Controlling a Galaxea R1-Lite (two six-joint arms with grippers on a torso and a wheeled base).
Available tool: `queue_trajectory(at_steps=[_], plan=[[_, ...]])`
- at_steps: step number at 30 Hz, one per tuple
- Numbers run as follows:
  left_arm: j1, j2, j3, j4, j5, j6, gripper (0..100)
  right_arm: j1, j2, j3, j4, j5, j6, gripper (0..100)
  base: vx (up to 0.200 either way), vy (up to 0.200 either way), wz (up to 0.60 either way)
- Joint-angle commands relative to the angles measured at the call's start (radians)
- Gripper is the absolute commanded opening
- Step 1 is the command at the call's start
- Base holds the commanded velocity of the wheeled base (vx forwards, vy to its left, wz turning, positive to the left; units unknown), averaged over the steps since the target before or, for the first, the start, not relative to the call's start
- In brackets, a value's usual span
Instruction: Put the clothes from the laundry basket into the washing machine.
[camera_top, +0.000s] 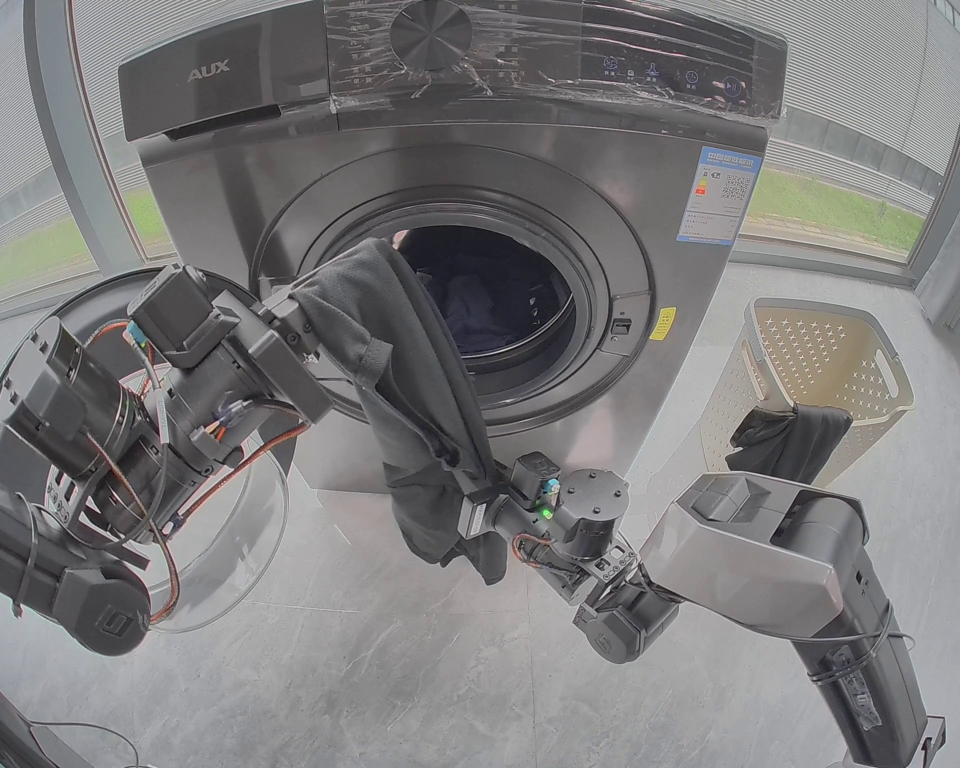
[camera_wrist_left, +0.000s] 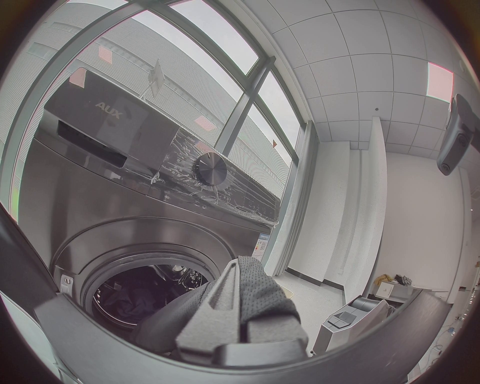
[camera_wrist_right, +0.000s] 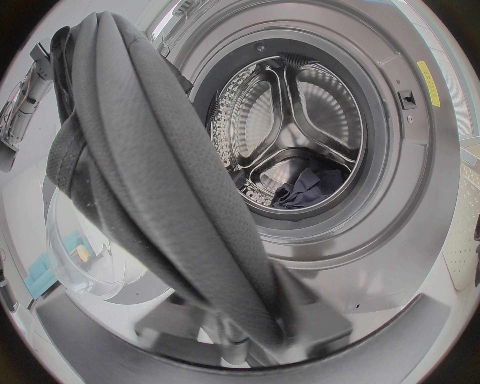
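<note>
Loading step: our left claw (camera_top: 290, 302) and right claw (camera_top: 476, 506) both clamp the grey garment (camera_top: 400, 370) before the open washing machine (camera_top: 640, 180); next, we push it inside.

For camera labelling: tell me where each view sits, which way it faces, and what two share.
Head view: on the head, looking forward and down at the washing machine and basket; the left hand and right hand show, gripping a grey garment.
Left wrist view: on the left wrist, tilted up at the machine's front, window and ceiling; its own hand shows.
Right wrist view: on the right wrist, facing into the drum; its own hand sits under the garment.
Shared: all three show the garment and drum.
</note>
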Motion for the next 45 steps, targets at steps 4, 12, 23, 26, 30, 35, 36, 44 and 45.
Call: queue_trajectory(at_steps=[4, 12, 23, 26, 30, 35, 36, 44, 45], plan=[[0.023, 0.010, 0.000, -0.004, 0.000, 0.001, 0, -0.036, -0.078, 0.088, -0.020, 0.002, -0.001, 0, 0.000, 0.000, 0.00], [0.173, 0.108, 0.051, -0.006, -0.064, 0.004, 0, -0.090, -0.325, 0.381, -0.041, -0.001, 0.003, 0, 0.000, 0.000, 0.00], [0.146, 0.267, 0.206, -0.007, -0.121, 0.165, 0, -0.118, -0.463, 0.395, -0.049, -0.006, 0.011, 0, 0.000, 0.000, 0.00], [0.143, 0.318, 0.209, -0.009, -0.121, 0.185, 0, -0.110, -0.483, 0.391, -0.051, -0.006, 0.011, 0, 0.000, 0.000, 0.00], [0.141, 0.358, 0.210, -0.009, -0.121, 0.187, 0, -0.098, -0.510, 0.355, -0.046, -0.006, 0.011, 0, 0.000, 0.000, 0.00], [0.135, 0.402, 0.204, -0.009, -0.118, 0.187, 0, -0.061, -0.536, 0.306, -0.029, -0.006, 0.008, 0, 0.000, 0.000, 0.00], [0.135, 0.404, 0.203, -0.009, -0.118, 0.187, 0, -0.058, -0.536, 0.306, -0.029, -0.006, 0.008, 0, 0.000, 0.000, 0.00], [0.140, 0.402, 0.198, -0.007, -0.118, 0.172, 100, -0.055, -0.535, 0.300, -0.031, -0.006, 0.008, 0, 0.000, 0.000, 0.00], [0.141, 0.407, 0.212, -0.006, -0.121, 0.175, 100, -0.056, -0.533, 0.295, -0.031, -0.006, 0.008, 0, 0.000, 0.000, 0.00]])
